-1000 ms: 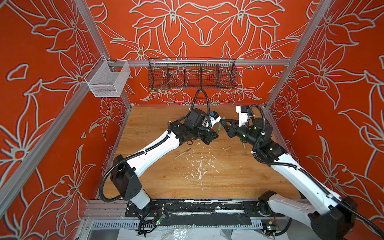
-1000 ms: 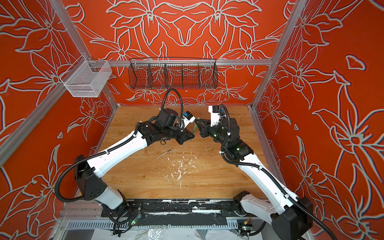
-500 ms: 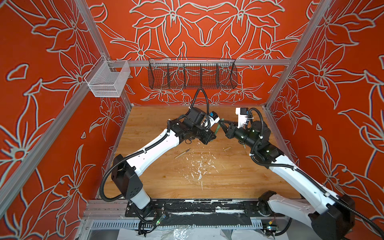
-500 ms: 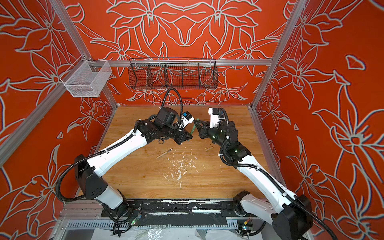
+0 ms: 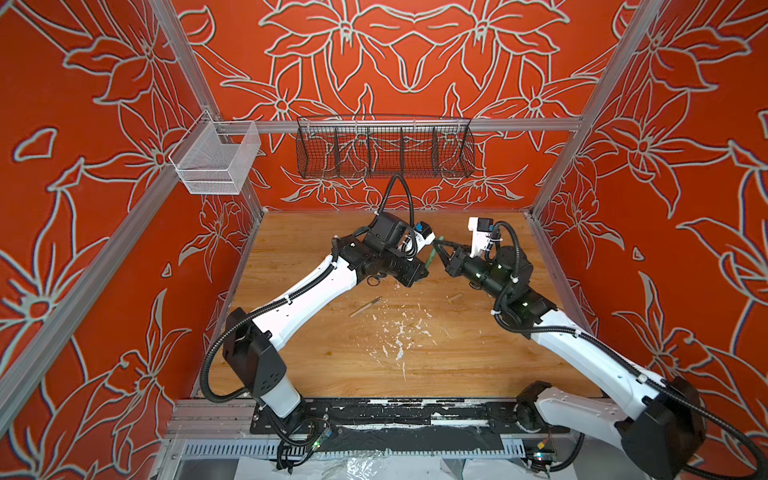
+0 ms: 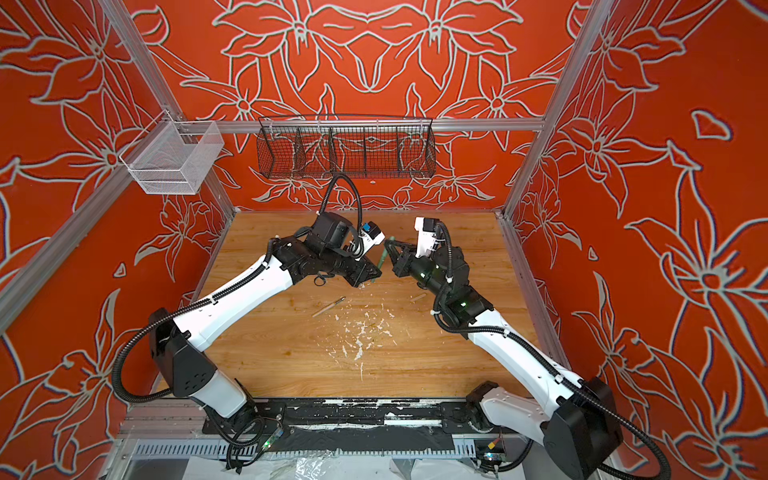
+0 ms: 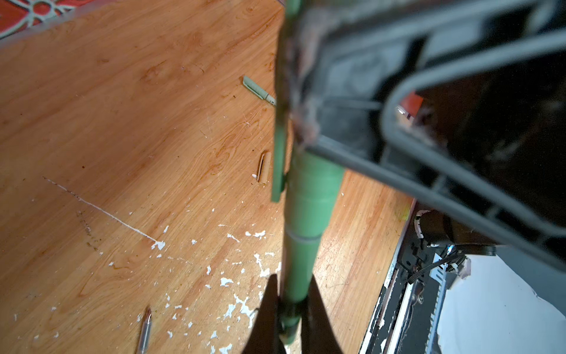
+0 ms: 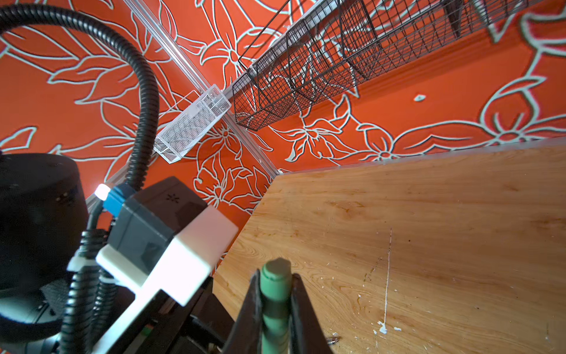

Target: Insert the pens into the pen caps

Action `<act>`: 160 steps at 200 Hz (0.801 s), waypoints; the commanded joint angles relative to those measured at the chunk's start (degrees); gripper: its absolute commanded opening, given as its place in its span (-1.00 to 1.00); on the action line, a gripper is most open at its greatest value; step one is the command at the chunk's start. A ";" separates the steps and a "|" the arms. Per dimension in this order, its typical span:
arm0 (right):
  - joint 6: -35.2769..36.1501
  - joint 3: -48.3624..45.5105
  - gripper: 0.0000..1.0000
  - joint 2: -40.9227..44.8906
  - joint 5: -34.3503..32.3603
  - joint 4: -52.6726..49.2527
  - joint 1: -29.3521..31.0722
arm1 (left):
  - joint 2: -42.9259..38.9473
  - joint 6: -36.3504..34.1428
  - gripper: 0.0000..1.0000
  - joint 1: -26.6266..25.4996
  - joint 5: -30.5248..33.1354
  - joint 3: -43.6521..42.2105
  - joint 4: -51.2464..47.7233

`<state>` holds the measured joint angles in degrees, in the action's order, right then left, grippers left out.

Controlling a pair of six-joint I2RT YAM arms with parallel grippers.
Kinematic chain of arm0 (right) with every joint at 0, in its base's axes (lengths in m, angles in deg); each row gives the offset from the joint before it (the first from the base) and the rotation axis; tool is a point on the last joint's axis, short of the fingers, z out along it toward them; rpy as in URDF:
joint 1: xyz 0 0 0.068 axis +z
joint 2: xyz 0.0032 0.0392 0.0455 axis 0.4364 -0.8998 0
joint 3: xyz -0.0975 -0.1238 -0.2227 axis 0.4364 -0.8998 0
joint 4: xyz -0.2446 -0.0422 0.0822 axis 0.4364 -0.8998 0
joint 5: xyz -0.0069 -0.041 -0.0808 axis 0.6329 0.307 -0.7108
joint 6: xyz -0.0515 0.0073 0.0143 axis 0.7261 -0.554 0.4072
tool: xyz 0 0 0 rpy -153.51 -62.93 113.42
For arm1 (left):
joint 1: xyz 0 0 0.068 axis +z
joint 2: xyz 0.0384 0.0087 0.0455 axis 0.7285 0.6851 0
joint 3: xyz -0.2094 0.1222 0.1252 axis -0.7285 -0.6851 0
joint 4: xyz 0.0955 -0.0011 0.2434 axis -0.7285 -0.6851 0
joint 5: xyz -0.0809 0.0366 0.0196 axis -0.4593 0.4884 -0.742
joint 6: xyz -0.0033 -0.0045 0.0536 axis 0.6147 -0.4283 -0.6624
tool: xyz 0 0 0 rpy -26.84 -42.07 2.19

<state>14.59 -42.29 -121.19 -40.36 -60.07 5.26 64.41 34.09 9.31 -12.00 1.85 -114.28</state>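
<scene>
My two grippers meet above the back middle of the table in both top views. The left gripper (image 5: 424, 271) (image 7: 291, 288) is shut on the lower end of a green pen (image 7: 298, 269) (image 6: 379, 262). The right gripper (image 5: 437, 244) (image 8: 275, 282) is shut on the matching green pen cap (image 7: 312, 187) (image 8: 275, 272), which sits over the pen's upper end, clip alongside. A tan pen (image 5: 365, 306) (image 6: 329, 306) and a tan pen cap (image 5: 454, 297) (image 7: 264, 167) lie apart on the wood. A pale green pen (image 7: 258, 91) lies farther off.
White paint flecks (image 5: 399, 336) are scattered over the wooden table (image 5: 316, 357). A black wire basket (image 5: 384, 151) hangs on the back rail and a white mesh basket (image 5: 216, 160) on the left side. Orange walls close in three sides, and a black rail (image 5: 374, 415) runs along the front edge.
Both grippers have shifted only slightly and stay together at the green pen. Both grips are unchanged, and the loose tan pieces have not moved.
</scene>
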 commanded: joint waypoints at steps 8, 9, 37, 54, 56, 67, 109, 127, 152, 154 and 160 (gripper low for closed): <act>-1.16 -4.24 -1.00 -2.19 10.71 -17.92 4.83 | -2.11 2.24 -1.00 2.93 2.26 7.79 23.96; -1.12 -4.24 -1.00 -2.18 10.71 -17.97 4.87 | -2.15 2.21 -1.00 2.92 2.21 7.79 23.96; -1.76 -4.90 -1.00 -2.18 11.95 -17.49 5.22 | -2.56 2.10 -1.00 3.39 2.46 7.88 24.00; -3.49 -5.94 -1.00 -2.50 14.03 -14.90 5.19 | -2.88 3.02 -1.00 4.26 0.38 7.53 25.30; -3.60 -6.03 -1.00 -2.52 14.30 -14.67 5.24 | -2.93 3.05 -1.00 4.30 0.25 7.53 25.39; -4.12 -6.09 -1.00 -2.81 15.28 -14.37 5.17 | -3.04 2.85 -1.00 4.32 0.07 7.61 25.45; 4.99 1.67 -1.00 -2.55 16.80 -31.42 5.08 | -4.50 -0.33 -1.00 4.30 -3.85 6.36 24.51; 8.17 5.42 -1.00 -2.78 18.28 -37.37 5.06 | -5.25 -1.47 -1.00 4.28 -3.20 4.89 24.31; 10.09 8.98 -1.00 -4.70 20.45 -42.81 4.99 | -5.93 -2.63 -1.00 4.32 -1.69 3.70 24.26; 10.08 9.08 -1.00 -4.85 20.70 -42.83 4.99 | -6.04 -2.71 -1.00 4.32 -1.70 3.56 24.30; 9.98 9.19 -1.00 -5.18 21.22 -42.94 5.00 | -6.27 -2.78 -1.00 4.32 -1.56 3.37 24.52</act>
<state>22.13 -30.34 -122.98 -35.62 -76.79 6.05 62.70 31.73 10.92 -16.94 2.46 -115.22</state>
